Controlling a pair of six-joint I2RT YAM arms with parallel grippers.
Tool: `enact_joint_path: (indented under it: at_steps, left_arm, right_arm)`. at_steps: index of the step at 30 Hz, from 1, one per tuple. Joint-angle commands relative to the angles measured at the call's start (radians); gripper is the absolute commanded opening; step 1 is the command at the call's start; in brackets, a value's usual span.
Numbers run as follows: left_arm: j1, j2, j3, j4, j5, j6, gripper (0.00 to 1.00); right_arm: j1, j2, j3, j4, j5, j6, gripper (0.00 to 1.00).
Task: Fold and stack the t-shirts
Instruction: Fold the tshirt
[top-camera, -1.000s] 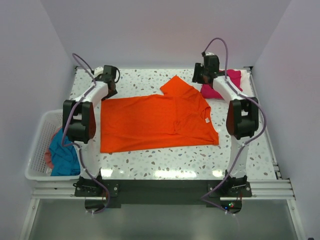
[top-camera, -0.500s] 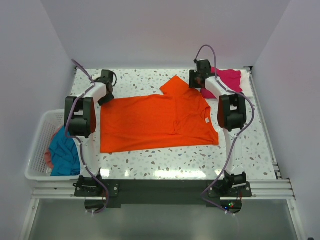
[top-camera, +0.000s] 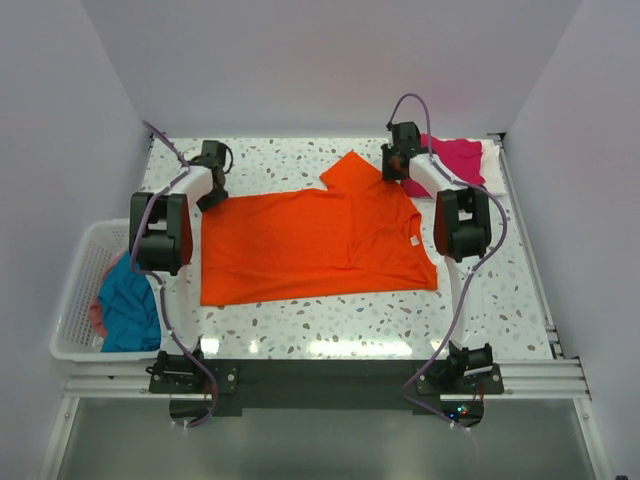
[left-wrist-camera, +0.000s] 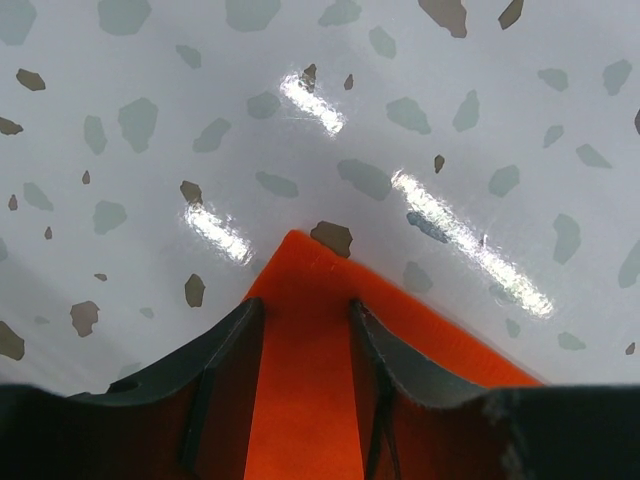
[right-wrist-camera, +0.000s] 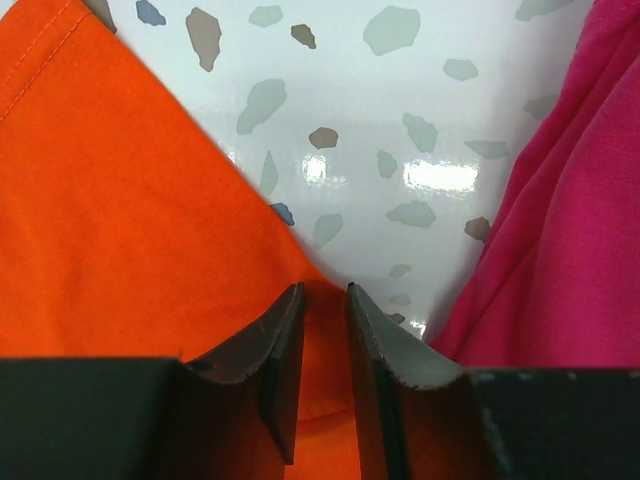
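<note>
A: White-walled cell, speckled terrazzo table, glare along the near edge. Far left, off the table's side: white slatted basket with a teal t-shirt bunched inside.

B: Noted. Left gripper?

A: Down at the far left corner of the orange t-shirt. Fingers apart, straddling the corner tip. Cloth flat between them, not pinched yet.

B: Shirt itself?

A: Spread flat mid-table, hem to the left, collar to the right, one sleeve poking toward the back wall.

B: Right gripper?

A: At the far edge, by the shoulder. Fingers close together around a sliver of orange. Cannot tell whether actually clamped.

B: Looks like taking the far edge at both ends to fold it toward the near one.

A: Agreed, as a guess. Shut both grips fully before lifting. Bite well past the edge, not just the tip on the left. Raise both ends level, keep the edge taut, carry it straight over.

B: Anything in the way?

A: Magenta t-shirt just beside the right fingers, folded in the far right corner on something white. Easy to snag, so pinch orange only. Loose sleeve also likely to trail or bunch. Basket well clear.
</note>
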Motion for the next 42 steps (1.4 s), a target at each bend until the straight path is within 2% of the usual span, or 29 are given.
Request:
enact_joint_path:
  at_steps: [1,6,13,18,31,37,42]
  left_arm:
    - [0.015,0.012,0.012,0.027,0.010,-0.015,0.44]
    - [0.021,-0.008,0.002,0.050,0.034,-0.009,0.42]
    - [0.031,-0.080,-0.014,0.092,0.056,0.008,0.47]
    - [0.037,-0.097,0.005,0.079,0.027,0.007,0.55]
    - [0.047,0.004,0.072,0.049,0.037,-0.002,0.55]
    - [0.047,0.043,0.088,0.043,0.045,-0.004,0.47]
    - [0.047,0.046,0.094,0.046,0.050,-0.010,0.28]
  right_arm:
    - [0.002,0.010,0.052,-0.021,-0.021,-0.001,0.25]
    - [0.002,-0.006,0.047,-0.016,-0.028,0.006,0.11]
    - [0.000,-0.032,0.037,-0.001,-0.027,0.032,0.01]
    - [0.000,-0.073,0.007,0.033,-0.030,0.051,0.00]
    - [-0.003,-0.158,-0.055,0.065,-0.030,0.065,0.00]
    - [-0.001,-0.168,-0.071,0.067,-0.037,0.069,0.00]
    - [-0.001,-0.191,-0.092,0.073,-0.033,0.068,0.00]
